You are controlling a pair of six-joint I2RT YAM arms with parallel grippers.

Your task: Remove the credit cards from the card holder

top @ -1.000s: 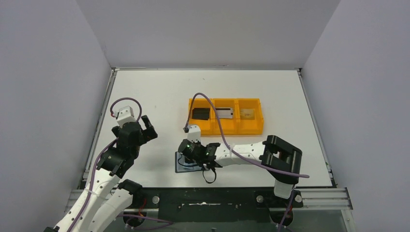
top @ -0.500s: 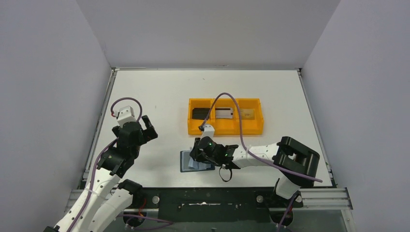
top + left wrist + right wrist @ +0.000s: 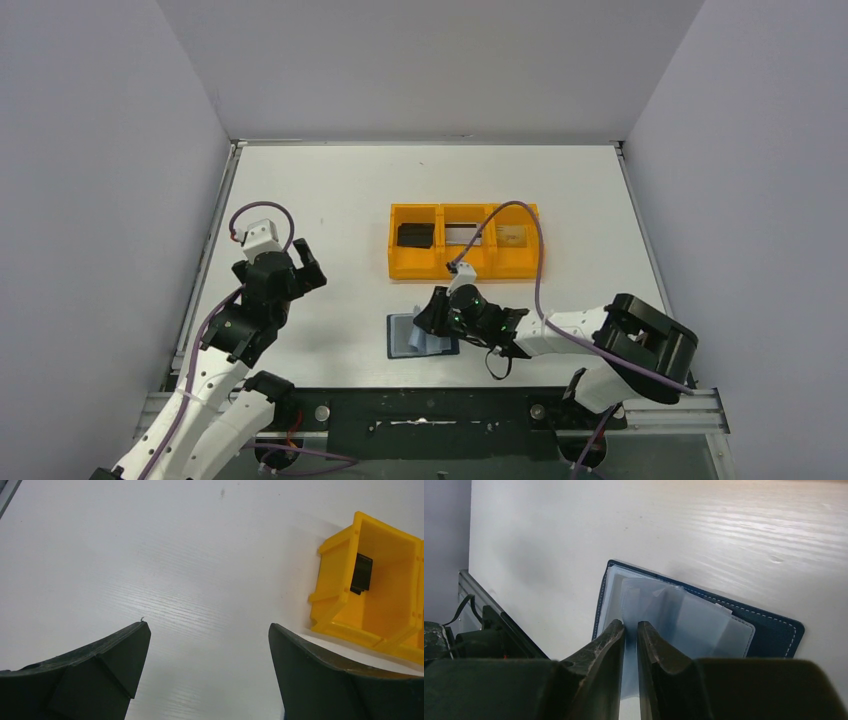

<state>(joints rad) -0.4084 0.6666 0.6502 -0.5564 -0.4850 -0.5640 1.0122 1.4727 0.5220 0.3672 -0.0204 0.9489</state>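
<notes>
The card holder (image 3: 404, 338) lies open near the table's front edge, a navy wallet with blue-grey clear pockets fanned out; it also shows in the right wrist view (image 3: 769, 625). My right gripper (image 3: 433, 318) (image 3: 630, 626) is shut on the edge of one clear pocket sleeve (image 3: 684, 615), lifting it slightly. No card shows in the pockets. A black card (image 3: 415, 235), a silver-grey card (image 3: 462, 235) and a gold-tan card (image 3: 513, 236) lie in the orange tray. My left gripper (image 3: 306, 264) (image 3: 209, 627) is open and empty over bare table at the left.
The orange three-compartment tray (image 3: 467, 266) stands just behind the wallet; its left compartment with the black card (image 3: 361, 573) shows in the left wrist view (image 3: 340, 625). The right arm's cable loops over the tray. A metal rail runs along the front edge (image 3: 479, 592).
My right arm has drawn back to the right, and the wallet has slid right with it, its pockets now fanned open. The left arm has not moved.
</notes>
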